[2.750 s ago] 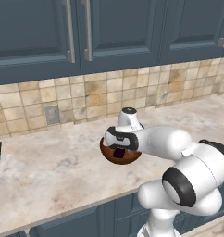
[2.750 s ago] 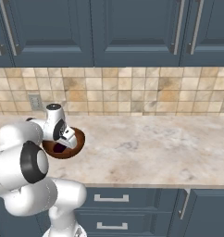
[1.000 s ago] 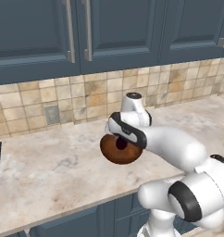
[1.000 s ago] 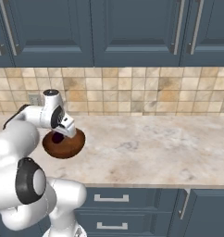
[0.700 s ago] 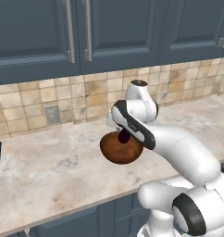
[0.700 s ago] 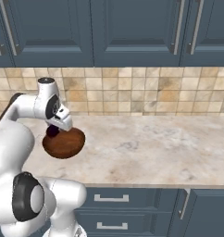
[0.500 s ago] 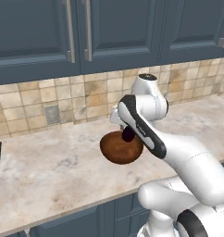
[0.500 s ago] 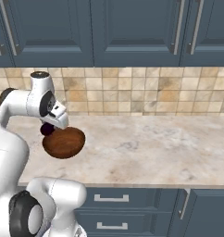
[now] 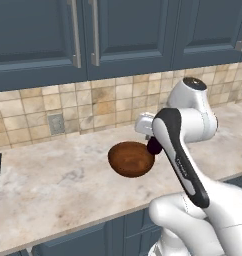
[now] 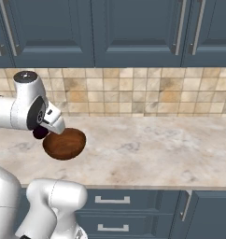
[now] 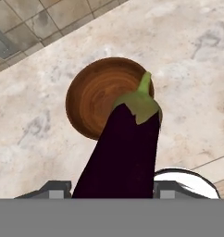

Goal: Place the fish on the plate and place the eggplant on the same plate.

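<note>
The gripper [image 11: 114,196] clamps a glossy dark-purple eggplant [image 11: 123,152] (green-capped) above a round, wood-grained brown bowl [image 11: 97,95] on the marbled counter [image 11: 188,55].

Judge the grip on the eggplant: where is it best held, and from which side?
Grip the fat dark body, as now: the claw spans the eggplant across its width, green stem pointing away. Coming from the blunt end suits it; the stem end narrows.
</note>
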You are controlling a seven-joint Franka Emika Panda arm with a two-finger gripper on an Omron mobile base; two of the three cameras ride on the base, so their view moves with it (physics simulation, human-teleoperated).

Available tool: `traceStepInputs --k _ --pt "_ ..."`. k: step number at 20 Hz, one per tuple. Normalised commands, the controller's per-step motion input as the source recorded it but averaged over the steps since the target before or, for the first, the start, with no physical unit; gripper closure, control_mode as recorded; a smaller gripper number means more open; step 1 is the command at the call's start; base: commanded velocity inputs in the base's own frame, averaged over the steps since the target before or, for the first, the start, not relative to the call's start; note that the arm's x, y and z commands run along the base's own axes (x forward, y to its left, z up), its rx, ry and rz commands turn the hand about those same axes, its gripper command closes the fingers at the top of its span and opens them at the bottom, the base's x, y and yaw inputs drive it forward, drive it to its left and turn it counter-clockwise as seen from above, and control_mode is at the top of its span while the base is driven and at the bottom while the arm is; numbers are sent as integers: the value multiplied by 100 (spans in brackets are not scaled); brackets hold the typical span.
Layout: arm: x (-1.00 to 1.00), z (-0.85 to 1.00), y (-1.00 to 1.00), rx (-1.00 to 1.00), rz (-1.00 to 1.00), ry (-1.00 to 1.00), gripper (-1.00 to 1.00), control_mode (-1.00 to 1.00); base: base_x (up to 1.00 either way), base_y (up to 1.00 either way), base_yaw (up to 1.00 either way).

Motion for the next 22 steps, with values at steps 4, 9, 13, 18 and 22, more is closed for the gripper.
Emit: traceStepInputs --k 4,9,13,18,22 --pt "-2 6 -1 0 0 0 100 -100 0 0 0" --pt "0 0 0 0 0 0 100 -100 0 0 0" --pt "-13 0 0 0 0 -2 100 100 -44 0 0" --pt "0 0 0 0 0 0 100 100 -97 65 1" --pt "0 0 0 0 0 0 100 100 -58 100 4"
